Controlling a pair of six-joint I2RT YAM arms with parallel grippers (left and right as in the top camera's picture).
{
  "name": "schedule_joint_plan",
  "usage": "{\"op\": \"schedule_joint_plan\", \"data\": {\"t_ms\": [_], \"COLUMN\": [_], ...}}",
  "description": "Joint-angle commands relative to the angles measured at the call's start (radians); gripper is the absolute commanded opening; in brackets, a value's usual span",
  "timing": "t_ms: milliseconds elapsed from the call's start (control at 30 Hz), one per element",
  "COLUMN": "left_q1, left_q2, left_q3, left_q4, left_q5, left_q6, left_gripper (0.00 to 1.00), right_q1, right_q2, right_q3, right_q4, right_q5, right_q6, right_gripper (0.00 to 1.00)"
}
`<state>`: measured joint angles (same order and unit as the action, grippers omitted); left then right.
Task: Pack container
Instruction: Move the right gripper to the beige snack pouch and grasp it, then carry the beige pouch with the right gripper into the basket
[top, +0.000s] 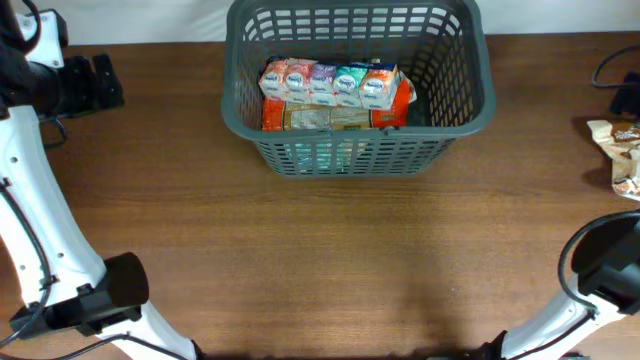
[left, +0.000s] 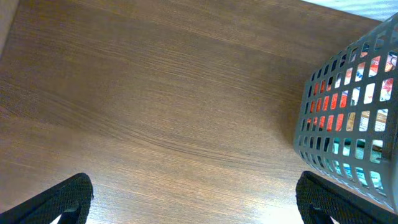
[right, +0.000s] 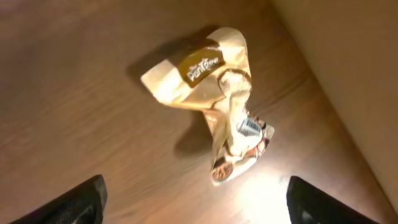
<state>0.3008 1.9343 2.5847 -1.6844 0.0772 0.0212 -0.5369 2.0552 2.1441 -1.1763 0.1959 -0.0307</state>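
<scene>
In the big dark grey plastic basket (top: 487, 96) sat colourful snack packs (top: 330, 83); a crumpled tan bag (right: 199, 74) waited outside. The left fingers (left: 62, 200) and right fingers (right: 68, 203) were spread wide, empty.

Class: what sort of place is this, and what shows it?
Probably a robot packing test bench: brown wooden table, white robot arms, and a dark grey slotted plastic basket holding colourful snack packs.

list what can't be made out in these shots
- Overhead: the snack pack is cut off by the right edge.
- Overhead: the row of cartons hides what lies under it in the container.
- Left wrist: the container's contents show only through its lattice.
- Right wrist: glare washes out the pack's small print.
</scene>
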Motion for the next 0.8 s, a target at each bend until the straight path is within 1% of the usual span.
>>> {"op": "schedule_joint_plan", "data": {"t_ms": [0,100,267,367,500,767], "left_q1": [0.003,0.003,0.003,0.003,0.003,0.003], "left_q2": [-0.008,-0.008,-0.008,-0.008,-0.008,-0.008], "left_q3": [0.009,0.009,0.009,0.009,0.009,0.009], "left_q4": [-0.003,-0.003,-0.003,-0.003,-0.003,-0.003], "left_q5": [0.001,0.001,0.001,0.001,0.001,0.001], "left_q6": [-0.01,-0.01,-0.01,-0.01,-0.01,-0.01], "left_gripper": [0.99,0.99,0.99,0.99,0.99,0.99], "right_q1": [-0.037,-0.065,-0.101,-0.128,-0.153,-0.169], "right_q2": [0.035,0.057,0.114,0.158,0.194,0.311], "right_q3": [-0.069,-0.11,-0.127,-0.128,-0.128,-0.129], "right_q4": [0.062,0.109,0.134,0.161,0.187,0.235], "right_q5": [-0.013,-0.013,-0.013,-0.035,-0.036,-0.035], "right_q6": [-0.059,-0.081,-0.131,-0.203,-0.25,-0.291], "right_gripper": [0.91,0.91,0.9,0.9,0.9,0.87]}}
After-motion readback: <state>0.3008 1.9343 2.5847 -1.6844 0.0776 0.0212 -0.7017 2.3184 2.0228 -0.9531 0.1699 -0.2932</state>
